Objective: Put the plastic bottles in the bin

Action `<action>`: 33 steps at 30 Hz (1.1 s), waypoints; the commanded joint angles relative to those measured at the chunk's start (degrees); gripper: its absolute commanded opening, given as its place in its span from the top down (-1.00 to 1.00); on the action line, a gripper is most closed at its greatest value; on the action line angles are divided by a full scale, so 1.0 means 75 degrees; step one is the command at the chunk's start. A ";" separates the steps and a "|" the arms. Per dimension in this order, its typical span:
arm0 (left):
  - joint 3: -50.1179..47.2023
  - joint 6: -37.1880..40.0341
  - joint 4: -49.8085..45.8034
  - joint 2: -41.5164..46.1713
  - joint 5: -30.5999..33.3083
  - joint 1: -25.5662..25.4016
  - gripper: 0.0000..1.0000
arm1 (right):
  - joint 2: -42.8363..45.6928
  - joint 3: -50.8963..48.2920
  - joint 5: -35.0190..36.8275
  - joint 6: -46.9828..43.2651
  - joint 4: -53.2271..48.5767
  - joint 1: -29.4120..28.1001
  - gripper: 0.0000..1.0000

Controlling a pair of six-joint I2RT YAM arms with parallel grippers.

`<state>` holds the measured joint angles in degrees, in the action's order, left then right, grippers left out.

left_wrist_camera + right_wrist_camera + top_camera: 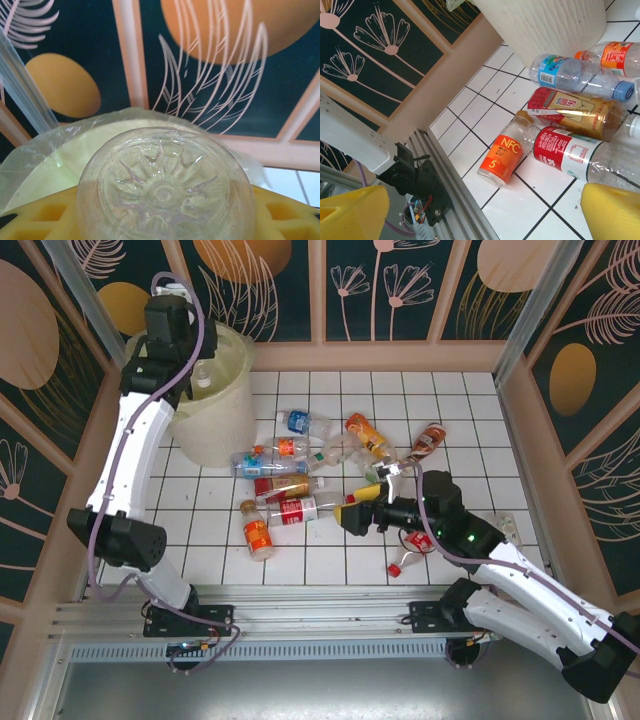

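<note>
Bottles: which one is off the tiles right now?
The clear bottle gripped in the left hand, its moulded base facing the wrist camera, over the bin. The other bottles all lie on their sides on the white tiles.

The bin point(215, 415) stands far left on the tabletop point(455, 405), with the left pincer point(198, 365) above its mouth gripping one bottle point(162, 192). The other plastic bottles point(290, 510) lie scattered right of the bin, mid-tabletop, the right pincer point(358, 507) at their right edge
</note>
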<state>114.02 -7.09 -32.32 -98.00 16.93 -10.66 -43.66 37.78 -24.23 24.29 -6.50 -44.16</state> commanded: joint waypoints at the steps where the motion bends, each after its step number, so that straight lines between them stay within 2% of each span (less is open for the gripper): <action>1: 0.0166 -0.0135 -0.0282 -0.0377 -0.0224 0.0207 0.00 | 0.0028 0.0038 0.0184 -0.0076 -0.0012 -0.0055 -0.98; 15: -0.0326 -0.0273 -0.0275 -0.1577 -0.1103 0.0751 0.02 | 0.0025 -0.0071 0.0288 0.0022 -0.0120 -0.0104 -0.98; 23: -0.0385 -0.0262 -0.0376 -0.2054 -0.1254 0.0846 0.03 | -0.0002 -0.0057 0.0324 0.0053 -0.0141 -0.0133 -0.98; 33: -0.0355 -0.0273 -0.0497 -0.2615 -0.1589 0.0993 -0.06 | -0.0022 -0.0045 0.0453 0.0065 -0.0235 -0.0140 -0.98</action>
<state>111.31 -8.64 -34.92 -116.38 6.33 -3.84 -43.92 37.74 -21.89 24.36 -7.62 -44.75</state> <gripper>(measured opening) 0.565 0.991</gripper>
